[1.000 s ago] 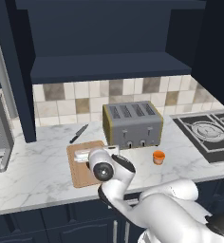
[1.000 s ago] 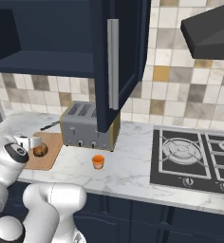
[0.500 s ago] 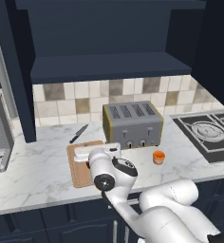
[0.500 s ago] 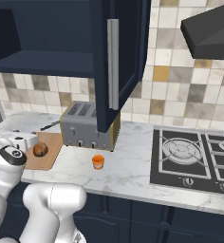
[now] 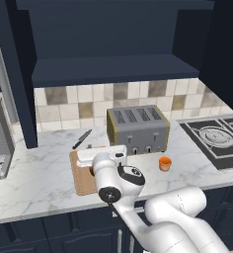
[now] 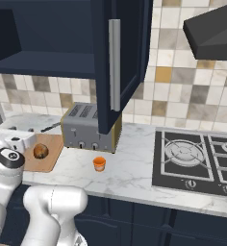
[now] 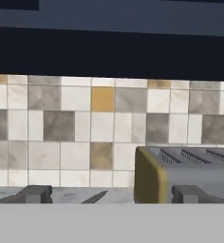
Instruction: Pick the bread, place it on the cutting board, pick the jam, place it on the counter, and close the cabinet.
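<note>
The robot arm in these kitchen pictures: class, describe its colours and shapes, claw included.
The arm is glossy white, built of fat rounded segments, with a round dark joint cap ringed in white. A white boxy hand tops it. The claw ends in two small, blocky, dark grey fingertips. No cables are visible.

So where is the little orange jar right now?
The tiny orange cup-shaped jam jar stands on the white veined marble counter in the right base view, just in front of the grey toaster, between the wooden cutting board and the black stove.
</note>
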You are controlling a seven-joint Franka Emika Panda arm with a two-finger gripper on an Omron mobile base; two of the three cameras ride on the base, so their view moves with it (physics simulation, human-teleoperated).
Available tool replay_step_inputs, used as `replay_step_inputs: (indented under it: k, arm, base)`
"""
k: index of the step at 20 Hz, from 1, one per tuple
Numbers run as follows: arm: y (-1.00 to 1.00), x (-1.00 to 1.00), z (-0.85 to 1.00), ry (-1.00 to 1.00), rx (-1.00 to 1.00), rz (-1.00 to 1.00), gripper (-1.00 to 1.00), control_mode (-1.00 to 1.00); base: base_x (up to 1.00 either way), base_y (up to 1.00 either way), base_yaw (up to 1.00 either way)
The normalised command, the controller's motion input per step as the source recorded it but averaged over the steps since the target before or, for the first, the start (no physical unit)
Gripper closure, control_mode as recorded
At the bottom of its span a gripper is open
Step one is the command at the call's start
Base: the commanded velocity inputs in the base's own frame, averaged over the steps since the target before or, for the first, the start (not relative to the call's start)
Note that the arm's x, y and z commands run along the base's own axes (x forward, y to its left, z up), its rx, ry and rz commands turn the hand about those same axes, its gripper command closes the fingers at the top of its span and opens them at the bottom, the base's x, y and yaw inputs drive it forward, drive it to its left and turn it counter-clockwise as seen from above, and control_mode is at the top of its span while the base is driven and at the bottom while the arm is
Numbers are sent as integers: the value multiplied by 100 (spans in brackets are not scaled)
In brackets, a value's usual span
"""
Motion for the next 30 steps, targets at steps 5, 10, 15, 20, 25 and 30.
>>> replay_step_inputs:
  k: [5,10,15,20,25,30]
  arm:
    - [6,-14,27,-6,0,0,-100,-100]
    - [16,-29,24,-5,0,0,-100,-100]
    - [16,-38,22,-5,0,0,-100,-100]
    - [12,-42,29,-6,0,0,-100,-100]
    - [6,-47,24,-4,0,0,-100,-100]
    - [10,-53,22,-5,0,0,-100,-100]
  base:
    - [0,0,0]
    - [0,0,0]
    - [0,0,0]
    - [0,0,0]
    - [0,0,0]
    - [0,0,0]
